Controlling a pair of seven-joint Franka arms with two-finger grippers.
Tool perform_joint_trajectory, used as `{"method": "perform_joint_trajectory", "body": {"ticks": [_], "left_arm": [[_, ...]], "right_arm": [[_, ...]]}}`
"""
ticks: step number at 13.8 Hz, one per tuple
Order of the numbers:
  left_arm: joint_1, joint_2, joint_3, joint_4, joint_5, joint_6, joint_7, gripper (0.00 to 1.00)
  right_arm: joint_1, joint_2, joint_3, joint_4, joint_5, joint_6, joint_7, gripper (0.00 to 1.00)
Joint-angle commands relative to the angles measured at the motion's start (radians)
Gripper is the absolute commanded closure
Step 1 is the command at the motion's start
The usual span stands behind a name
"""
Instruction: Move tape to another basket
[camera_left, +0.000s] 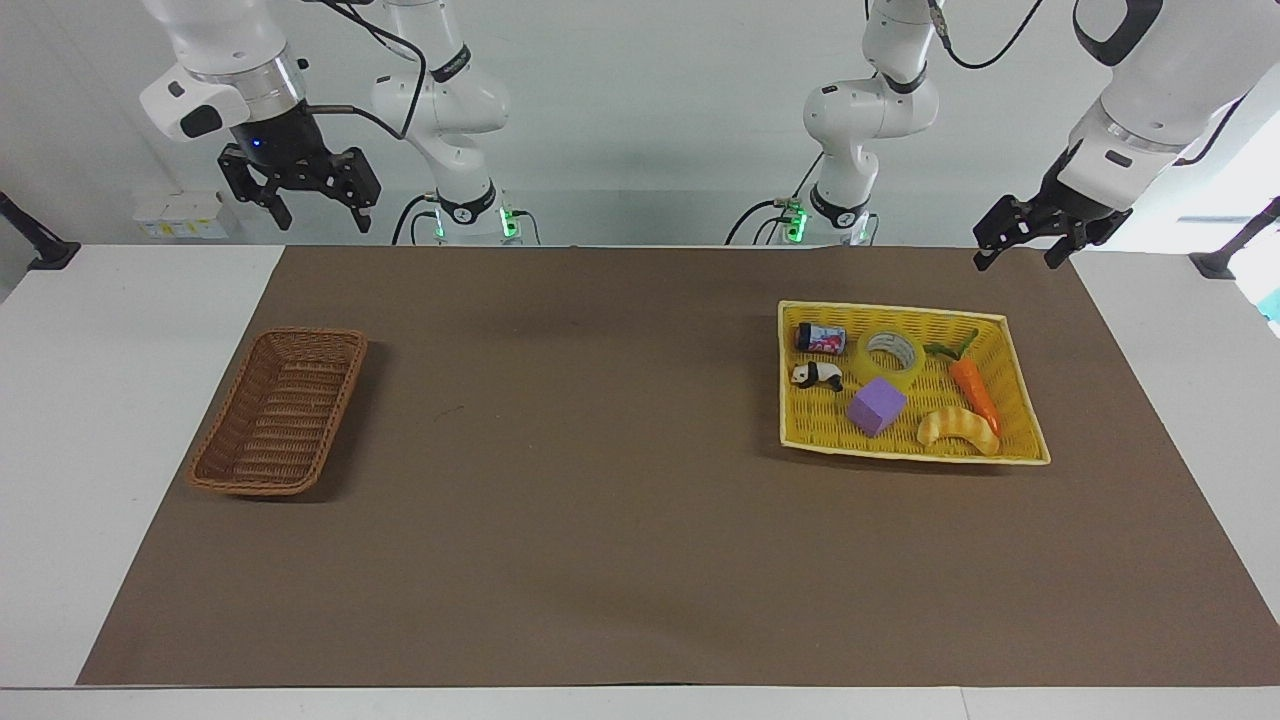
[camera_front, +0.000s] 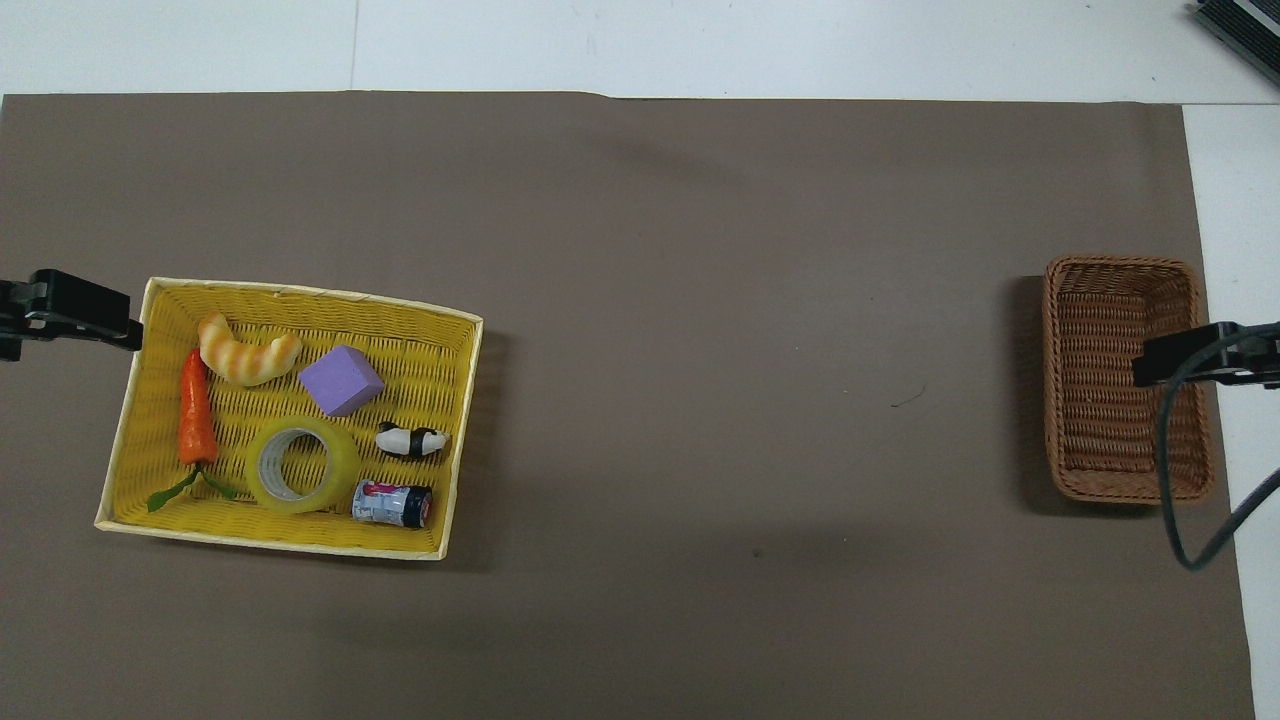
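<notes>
The tape (camera_left: 892, 352) (camera_front: 302, 465), a translucent yellow roll with a whitish core, lies flat in the yellow tray (camera_left: 800, 438) (camera_front: 462, 440), on the side nearer to the robots. The brown wicker basket (camera_left: 280, 412) (camera_front: 1120, 385) stands empty at the right arm's end of the table. My left gripper (camera_left: 1017, 258) hangs open in the air by the tray's edge at the left arm's end, holding nothing. My right gripper (camera_left: 322, 218) hangs open and empty high above the basket's outer side; one of its fingers (camera_front: 1190, 358) shows over the basket's rim.
The tray also holds a purple cube (camera_left: 876, 407), a toy carrot (camera_left: 975, 390), a croissant (camera_left: 958, 428), a panda figure (camera_left: 818, 375) and a small can (camera_left: 820, 337). A brown mat (camera_left: 600, 480) covers the table between tray and basket.
</notes>
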Motion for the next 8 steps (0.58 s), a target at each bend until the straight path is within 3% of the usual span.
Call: {"method": "perform_joint_trajectory", "body": {"ticks": [1,8], "left_arm": [[-0.008,-0.022,0.001,0.003,0.001,-0.02,-0.002,0.0],[0.004,-0.024,0.002,0.0,-0.002,-0.014,0.009,0.0]], "right_arm": [[-0.019,-0.025,0.003,-0.034,0.01,0.025,-0.031,0.0],[-0.024,-0.025,0.003,-0.034,0.01,0.025,-0.031,0.0]]}}
